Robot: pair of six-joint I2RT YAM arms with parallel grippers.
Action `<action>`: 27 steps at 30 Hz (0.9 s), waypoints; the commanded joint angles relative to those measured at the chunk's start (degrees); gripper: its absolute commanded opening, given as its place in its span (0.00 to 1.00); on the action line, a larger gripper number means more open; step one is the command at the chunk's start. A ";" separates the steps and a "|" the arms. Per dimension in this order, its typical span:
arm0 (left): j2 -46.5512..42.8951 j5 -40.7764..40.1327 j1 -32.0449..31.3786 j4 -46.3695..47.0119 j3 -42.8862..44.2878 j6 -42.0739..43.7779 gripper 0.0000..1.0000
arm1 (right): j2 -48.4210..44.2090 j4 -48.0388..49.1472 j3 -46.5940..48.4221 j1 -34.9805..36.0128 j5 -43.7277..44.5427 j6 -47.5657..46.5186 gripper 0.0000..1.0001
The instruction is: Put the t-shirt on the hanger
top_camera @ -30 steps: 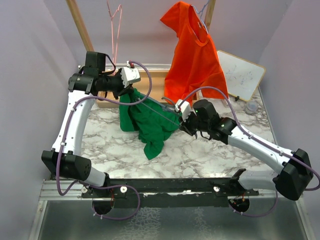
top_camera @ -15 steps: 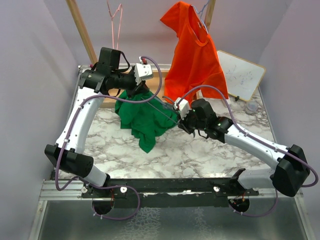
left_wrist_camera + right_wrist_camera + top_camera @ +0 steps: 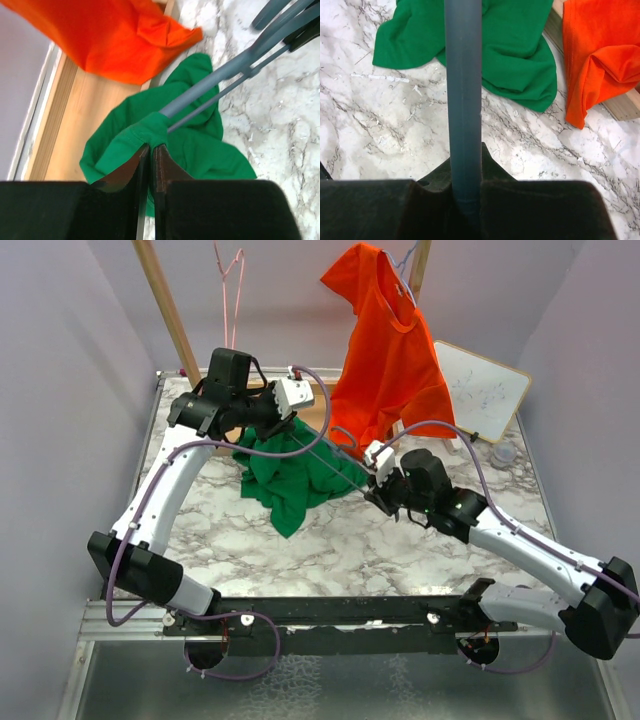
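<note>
Now left fingers [image 3: 127,172] are pinching t-shirt [image 3: 200,150] over hanger [image 3: 210,82], right fingers [image 3: 487,170] clamping hanger; next, probably dragging fabric toward four o'clock.

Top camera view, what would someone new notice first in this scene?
The orange t-shirt hanging at the back right stands out first. Beside it, the left gripper pinches a bunched green t-shirt over the marble table, while the right gripper holds a grey hanger pushed into it.
</note>
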 commanded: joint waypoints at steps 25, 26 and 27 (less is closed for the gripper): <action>-18.49 -19.98 6.22 16.47 -30.28 -27.18 0.60 | 0.76 5.20 -3.32 0.20 -5.02 -0.44 0.01; -18.73 -18.07 6.91 16.51 -30.81 -29.43 0.61 | 0.75 5.05 -3.35 0.24 -5.00 -0.47 0.01; -19.14 -16.70 7.27 17.04 -31.45 -31.73 0.61 | 0.75 4.92 -3.40 0.21 -4.97 -0.52 0.01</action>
